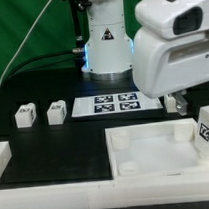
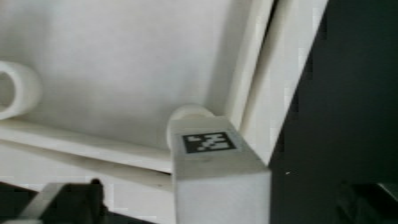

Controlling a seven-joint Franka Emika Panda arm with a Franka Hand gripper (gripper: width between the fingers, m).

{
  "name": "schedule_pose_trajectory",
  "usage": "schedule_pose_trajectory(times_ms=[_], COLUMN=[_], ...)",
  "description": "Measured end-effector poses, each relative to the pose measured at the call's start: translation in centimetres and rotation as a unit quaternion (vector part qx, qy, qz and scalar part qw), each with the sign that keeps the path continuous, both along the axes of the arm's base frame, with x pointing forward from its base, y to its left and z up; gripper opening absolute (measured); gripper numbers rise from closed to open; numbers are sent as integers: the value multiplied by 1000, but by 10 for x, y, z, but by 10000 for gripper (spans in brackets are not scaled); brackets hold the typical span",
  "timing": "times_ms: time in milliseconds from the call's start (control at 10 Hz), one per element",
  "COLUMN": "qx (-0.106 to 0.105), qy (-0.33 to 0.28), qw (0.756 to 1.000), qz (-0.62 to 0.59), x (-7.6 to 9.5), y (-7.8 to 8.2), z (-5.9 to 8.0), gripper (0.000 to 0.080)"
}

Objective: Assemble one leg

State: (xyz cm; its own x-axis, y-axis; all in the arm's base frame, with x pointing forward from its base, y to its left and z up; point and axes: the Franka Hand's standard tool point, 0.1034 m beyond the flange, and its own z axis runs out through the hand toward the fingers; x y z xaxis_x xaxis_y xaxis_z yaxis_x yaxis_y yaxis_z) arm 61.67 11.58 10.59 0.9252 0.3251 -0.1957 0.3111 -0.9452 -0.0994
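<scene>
A leg [image 2: 217, 170], a small white block with a black-and-white tag, stands in the front right corner of the large white tray [image 2: 107, 50]. In the exterior view this leg [image 1: 208, 126] is at the far right, in the tray [image 1: 156, 154]. My gripper [image 2: 222, 208] is over it, with one dark finger [image 2: 71, 203] on each side and a gap between each finger and the leg, so it is open. In the exterior view the gripper [image 1: 177, 102] hangs above the leg at the tray's front right corner. Two more legs [image 1: 23, 116] [image 1: 57, 111] stand at the exterior view's left.
The marker board [image 1: 105, 103] lies in front of the robot's base [image 1: 106, 42]. A white block-like piece [image 1: 3, 157] sits at the exterior view's left edge. A round corner socket [image 2: 15, 92] of the tray shows in the wrist view.
</scene>
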Motion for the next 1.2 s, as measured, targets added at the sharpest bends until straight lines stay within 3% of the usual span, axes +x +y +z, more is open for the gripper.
schedule_pose_trajectory(times_ms=[400,700,800,900,1000,1100,1200], qx=[1,2,2,3,6,8,8], qy=[1,-1,-1,-1,0,0,0], qw=[1000,1000,1000,1000,1000,1000,1000], qz=[-1,1,1,7,22,28,24], x=[5,7,7,8,8,9,9], y=[1,4,2,-1,-6,-11,-10], z=[-15,-13,-13,-14,-14,-14,-14], gripper=[649,649,561,424,424,291,291])
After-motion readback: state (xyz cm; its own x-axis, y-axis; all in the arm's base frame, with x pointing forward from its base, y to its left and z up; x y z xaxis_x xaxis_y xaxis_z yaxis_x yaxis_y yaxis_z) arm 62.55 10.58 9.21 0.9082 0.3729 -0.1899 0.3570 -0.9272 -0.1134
